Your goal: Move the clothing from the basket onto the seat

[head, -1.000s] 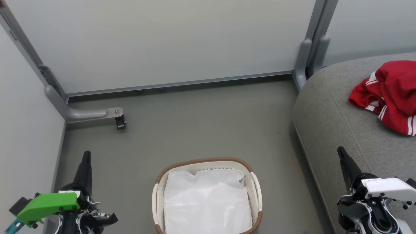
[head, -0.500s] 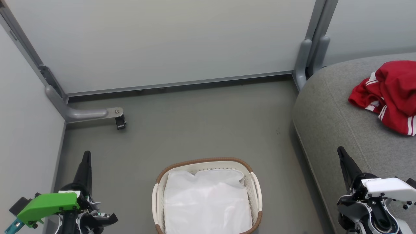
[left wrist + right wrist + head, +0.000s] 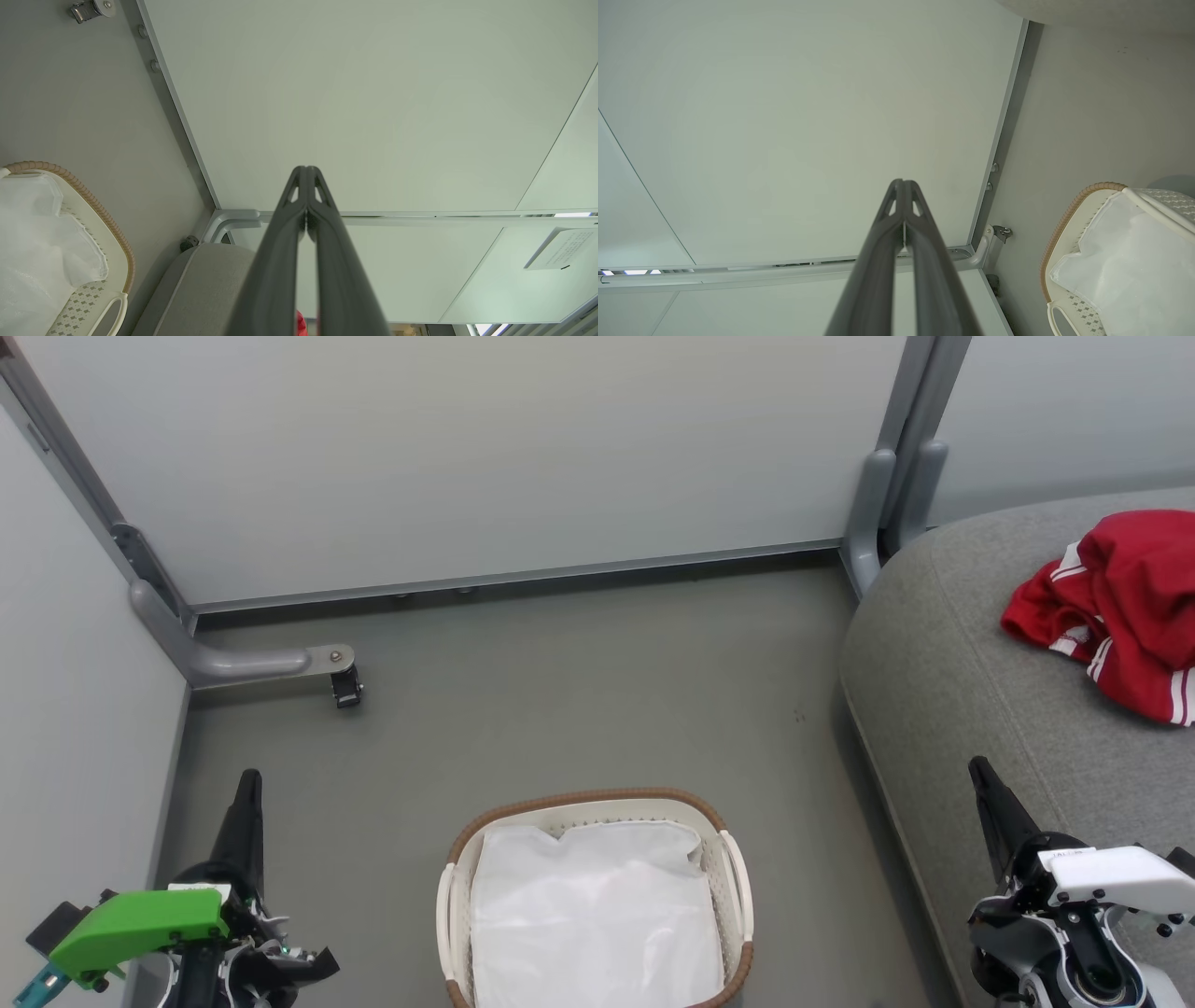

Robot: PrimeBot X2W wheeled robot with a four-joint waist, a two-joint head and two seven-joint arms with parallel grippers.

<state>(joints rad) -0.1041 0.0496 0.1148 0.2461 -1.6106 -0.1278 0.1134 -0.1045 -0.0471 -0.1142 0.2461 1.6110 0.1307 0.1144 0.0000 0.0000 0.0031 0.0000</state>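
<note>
Here the clothing [image 3: 1120, 607] lies crumpled on the seat [image 3: 943, 691], outside the basket [image 3: 588, 797]

Matt plastic basket [image 3: 738, 877], soft red cloth clothing [image 3: 1116, 607], fabric seat [image 3: 943, 663].

The clothing [image 3: 1116, 607] is showing bright red with white stripes; the seat [image 3: 952, 691] is looking plain grey; the basket [image 3: 588, 799] is showing white, with a brown woven rim and white liner [image 3: 597, 915].

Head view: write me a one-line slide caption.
Red clothing lies on the grey seat; the basket shows its white liner; left gripper and right gripper are shut, holding nothing.
</note>
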